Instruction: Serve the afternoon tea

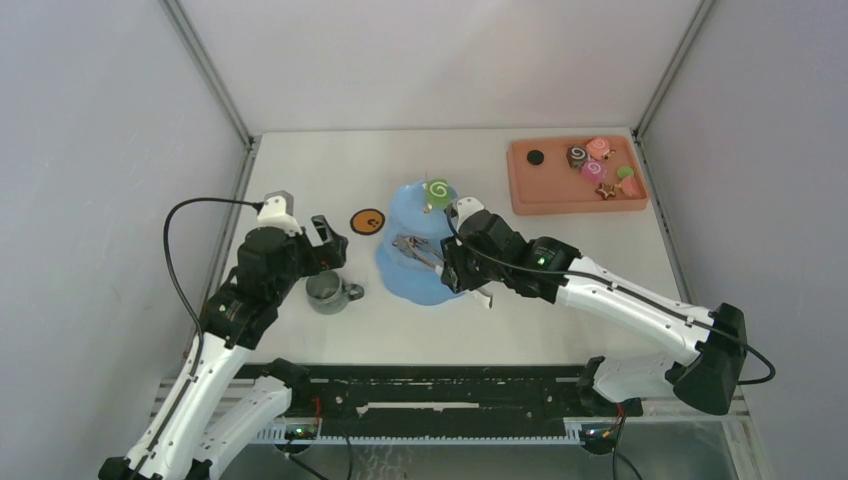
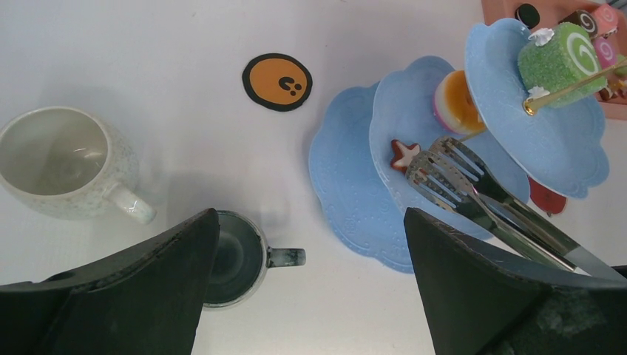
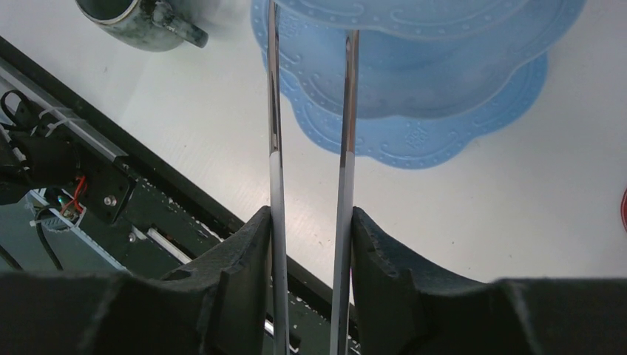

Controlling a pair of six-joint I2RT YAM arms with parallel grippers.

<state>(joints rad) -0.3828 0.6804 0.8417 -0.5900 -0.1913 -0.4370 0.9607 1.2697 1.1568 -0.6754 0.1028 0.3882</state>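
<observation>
Currently, top view: your right gripper is part-closed on the metal tongs, whose tips reach ahead of it over the cake stand. A green swirl roll sits just beyond.

The tray, well apart to its right, holds several pastries yet to be served.

Left wrist view: your left gripper is wide open and empty, with the grey-green mug directly beneath and the white mug aside.

Right wrist view: both tong arms are pinched between the fingers, with the stand ahead.

Judged about half done.

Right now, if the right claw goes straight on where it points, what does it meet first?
The stand. The right claw grips the tongs, whose tips reach over it, so they'd touch first, likely the middle tier; depth is unclear.
</observation>
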